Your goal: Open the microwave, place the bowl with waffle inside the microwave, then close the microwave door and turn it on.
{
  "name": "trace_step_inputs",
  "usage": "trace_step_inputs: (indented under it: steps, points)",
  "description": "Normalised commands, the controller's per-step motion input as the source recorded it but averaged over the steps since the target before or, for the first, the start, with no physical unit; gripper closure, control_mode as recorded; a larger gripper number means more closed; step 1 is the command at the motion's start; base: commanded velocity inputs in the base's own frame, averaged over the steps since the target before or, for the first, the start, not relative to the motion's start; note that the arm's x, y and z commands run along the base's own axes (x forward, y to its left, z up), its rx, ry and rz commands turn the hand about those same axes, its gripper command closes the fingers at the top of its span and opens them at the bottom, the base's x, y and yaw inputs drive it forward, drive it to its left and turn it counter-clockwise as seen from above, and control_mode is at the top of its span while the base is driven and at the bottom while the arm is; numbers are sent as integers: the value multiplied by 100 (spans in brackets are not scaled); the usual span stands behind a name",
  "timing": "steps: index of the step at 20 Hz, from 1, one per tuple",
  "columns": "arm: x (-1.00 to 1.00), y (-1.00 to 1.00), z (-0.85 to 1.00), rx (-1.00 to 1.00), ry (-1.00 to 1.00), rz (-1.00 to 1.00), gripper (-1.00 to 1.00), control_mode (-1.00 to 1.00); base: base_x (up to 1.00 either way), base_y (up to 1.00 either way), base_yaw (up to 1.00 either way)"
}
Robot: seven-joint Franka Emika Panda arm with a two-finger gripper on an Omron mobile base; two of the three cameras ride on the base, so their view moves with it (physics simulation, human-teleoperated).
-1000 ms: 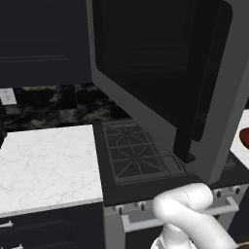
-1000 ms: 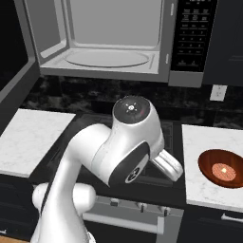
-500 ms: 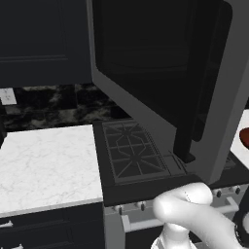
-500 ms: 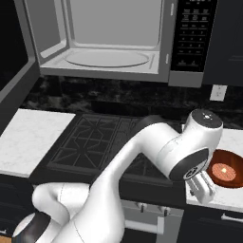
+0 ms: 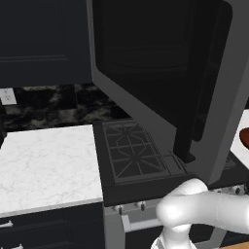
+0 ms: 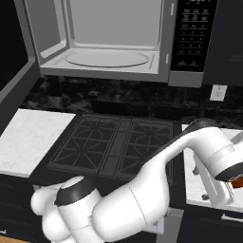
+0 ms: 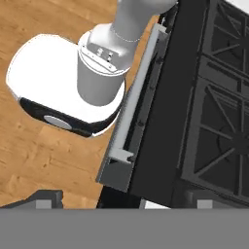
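In the left base view, the small reddish-brown round bowl (image 5: 244, 139) is cut off by the right edge of the frame, with only a sliver showing at mid-right. The large dark glass microwave door (image 5: 160, 73) with its grey-silver border runs out past the top edge. In the right base view, the white arm's wrist at lower right hides nearly all of the bowl (image 6: 238, 181), and the white marble bench (image 6: 197, 178) beneath is partly covered too.
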Motion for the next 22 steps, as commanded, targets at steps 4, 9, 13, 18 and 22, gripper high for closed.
trace_step_inputs:
  steps: [4, 9, 13, 18, 22]
  points:
    - [29, -26, -50, 19, 0, -22, -100, -100, 0, 0, 0]
    - [14, -14, -46, 0, 0, -28, -100, -100, 0, 0, 0]
    - [45, -13, -31, 0, 0, -27, -100, -100, 0, 0, 0]
    - [47, -7, -14, -5, 0, -23, -100, -100, 0, 0, 0]
    - [32, -8, -26, -4, 0, -18, -100, -100, 0, 0, 0]
